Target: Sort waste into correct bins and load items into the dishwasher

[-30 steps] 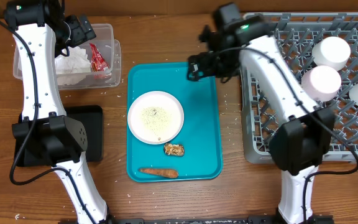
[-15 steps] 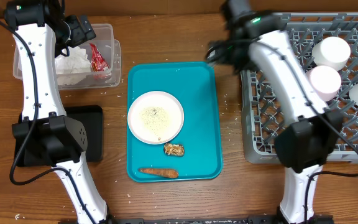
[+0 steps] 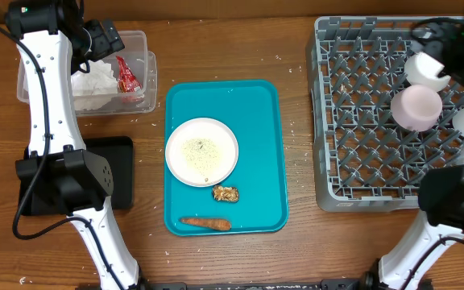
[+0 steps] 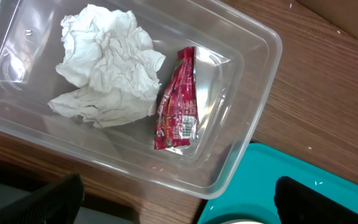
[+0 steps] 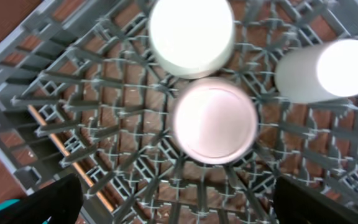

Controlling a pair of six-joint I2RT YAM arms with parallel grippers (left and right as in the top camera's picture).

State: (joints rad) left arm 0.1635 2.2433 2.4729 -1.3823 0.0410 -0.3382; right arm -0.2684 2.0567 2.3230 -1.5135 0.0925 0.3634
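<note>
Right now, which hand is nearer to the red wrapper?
Left. The left hand hovers over the clear tub, close to the red wrapper lying inside it. The right hand is far off on the other side, over the dish rack.

Tub sits back left, with the napkin and wrapper side by side in it, wrapper on the right. The flat tray is just in front of the tub. Big tray in the middle: plate on it with crumbs on top, food chunk just in front of the plate, carrot piece in front of that. Dish rack on the right, holding a cup and a bowl close together at its back right. There's a third dish beside them, probably another cup.
</note>
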